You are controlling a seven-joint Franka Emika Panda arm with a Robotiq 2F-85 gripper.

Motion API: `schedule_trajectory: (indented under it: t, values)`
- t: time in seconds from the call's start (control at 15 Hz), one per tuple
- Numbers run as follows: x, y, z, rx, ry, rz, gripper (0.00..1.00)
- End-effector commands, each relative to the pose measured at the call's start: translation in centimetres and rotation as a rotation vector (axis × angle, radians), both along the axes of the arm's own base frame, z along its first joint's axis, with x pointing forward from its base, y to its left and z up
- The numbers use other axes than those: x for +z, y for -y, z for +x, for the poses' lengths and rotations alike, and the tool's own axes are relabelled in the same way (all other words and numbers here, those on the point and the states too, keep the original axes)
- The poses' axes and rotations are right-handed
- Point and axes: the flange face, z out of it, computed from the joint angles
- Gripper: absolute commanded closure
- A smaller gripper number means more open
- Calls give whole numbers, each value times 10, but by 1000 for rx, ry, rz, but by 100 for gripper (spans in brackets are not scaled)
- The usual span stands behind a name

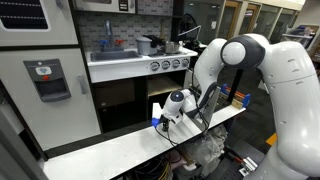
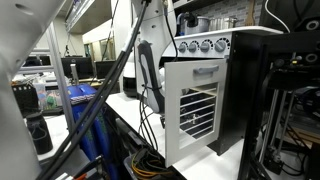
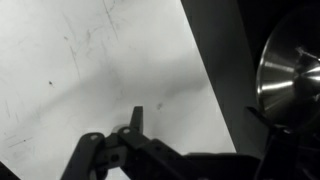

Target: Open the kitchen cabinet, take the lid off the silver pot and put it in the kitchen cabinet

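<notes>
In an exterior view, your black-and-white gripper hangs low over the long white tabletop, beneath the toy kitchen's row of grey stove knobs. Its fingers are apart. Well off to its side is the grey fridge door with dispenser; the dispenser panel is too small to read.

In an exterior view, the white slatted door of the kitchen cabinet stands swung open. The small shiny silver pot sits on the stove top, well above the hand's level.

In the wrist view, your gripper reaches over a scuffed white surface, its grip open. Past a dark band on its right lies what looks like the round silver metal lid, apart from the fingers.
</notes>
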Motion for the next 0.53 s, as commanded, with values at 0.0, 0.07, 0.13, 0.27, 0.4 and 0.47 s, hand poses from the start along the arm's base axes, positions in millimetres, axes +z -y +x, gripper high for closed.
schedule_trajectory:
  t: [0.0,0.07,0.13,0.27,0.4,0.47]
  values:
    - [0,3,9,36,18,9,0]
    - [1,2,11,38,22,8,0]
    - [2,2,12,40,26,5,0]
    - [3,2,14,47,32,1,0]
    - [4,1,15,51,35,-1,0]
    - [6,0,14,51,37,0,0]
